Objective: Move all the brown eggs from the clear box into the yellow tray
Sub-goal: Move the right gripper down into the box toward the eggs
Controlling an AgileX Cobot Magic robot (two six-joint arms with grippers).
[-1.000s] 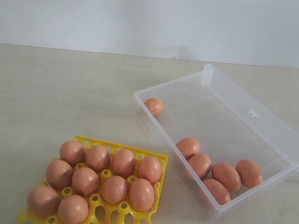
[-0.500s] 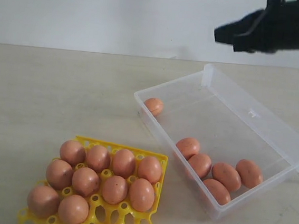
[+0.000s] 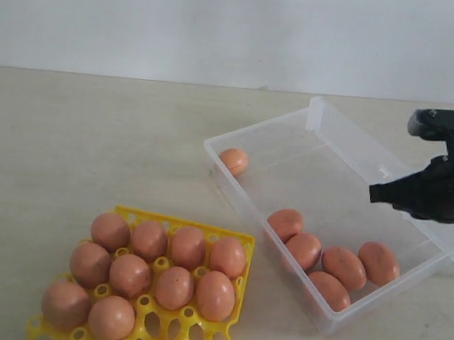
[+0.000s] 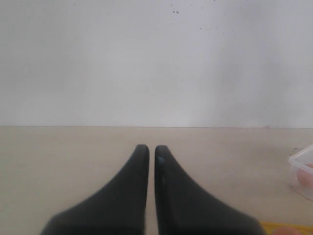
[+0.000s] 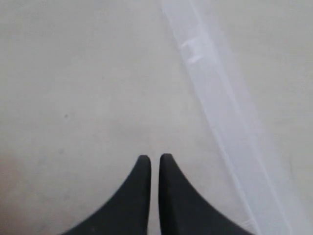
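Nearest the exterior camera, the yellow tray (image 3: 165, 330) sits low left on the table (image 3: 93, 141), ten brown eggs (image 3: 130, 275) seated in its cups in three rows, and the closest cups are bare. Right of it and a bit further back lies the clear box (image 3: 322, 187), angled, lid flap (image 3: 350, 146) open along its far long side. Six more eggs are in the box: a cluster of five (image 3: 344, 266) bunched at the near right end, touching or just beside each other, and a lone egg (image 3: 233, 160) well apart in the far left corner. The right gripper (image 3: 373, 193) comes in from the right edge, black, tilted well downward, tip pointing left over the far long side of the box, above and behind the cluster, touching no egg. Its jaws are pressed together with nothing between them; the right wrist view shows the two fingertips (image 5: 143, 164) side by side with a hairline slit, over pale box floor and the lid edge. The left gripper (image 4: 152, 149) shows only in its own wrist view: held well up and level over bare table, pointing toward the wall (image 3: 185, 21), jaws closed to a thin slit, empty, with a box corner at the frame edge. Farthest back is plain white wall.
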